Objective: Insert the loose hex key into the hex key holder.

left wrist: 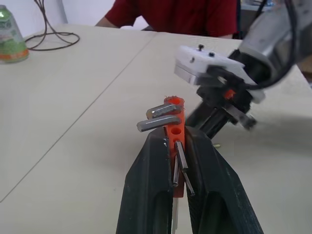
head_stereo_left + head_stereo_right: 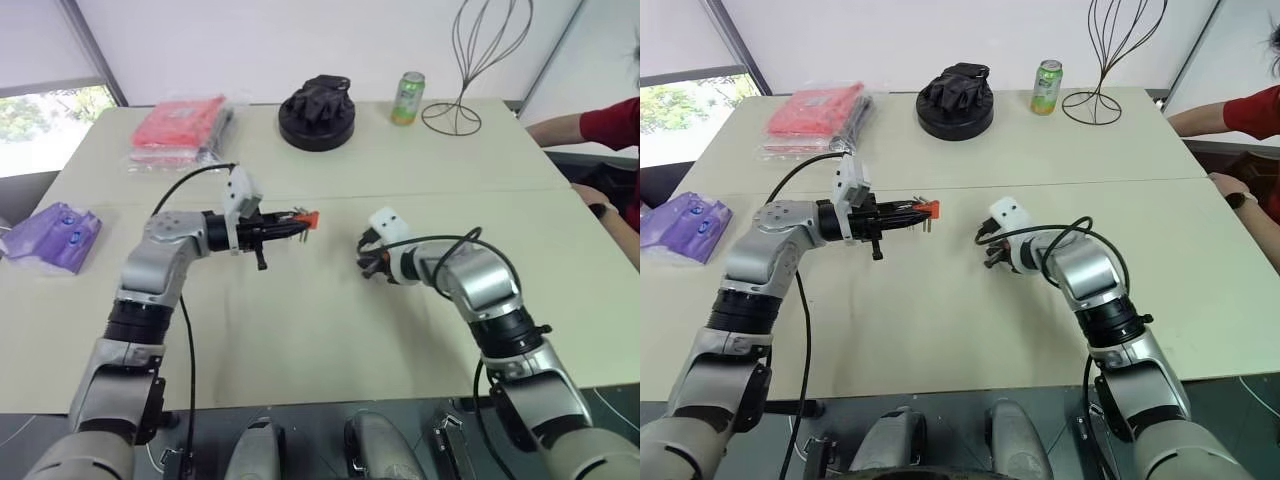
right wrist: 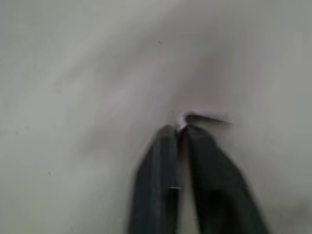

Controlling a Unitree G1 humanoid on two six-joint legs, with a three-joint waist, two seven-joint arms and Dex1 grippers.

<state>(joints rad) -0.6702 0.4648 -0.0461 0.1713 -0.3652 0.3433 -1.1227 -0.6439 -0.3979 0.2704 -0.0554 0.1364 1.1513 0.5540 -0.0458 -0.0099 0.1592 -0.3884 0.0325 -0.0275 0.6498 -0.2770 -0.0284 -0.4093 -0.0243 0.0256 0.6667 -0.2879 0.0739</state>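
My left gripper (image 2: 292,223) is shut on the hex key holder (image 2: 306,219), a small orange-red block held level above the table, pointing toward my right arm. In the left wrist view the holder (image 1: 174,127) stands between the black fingers (image 1: 146,185), with short metal keys sticking out of it. My right gripper (image 2: 371,267) points down at the table, a short way to the right of the holder. In the right wrist view its fingers (image 3: 161,165) are shut, and the loose hex key (image 3: 207,118), a thin dark rod, pokes out sideways at their tips just above the table.
Along the far side of the table are a red packet in clear plastic (image 2: 180,125), a black round base with black gloves (image 2: 318,112), a green can (image 2: 408,97) and a wire stand (image 2: 470,60). A purple bag (image 2: 55,232) lies at left. A person's red sleeve (image 2: 605,125) is at right.
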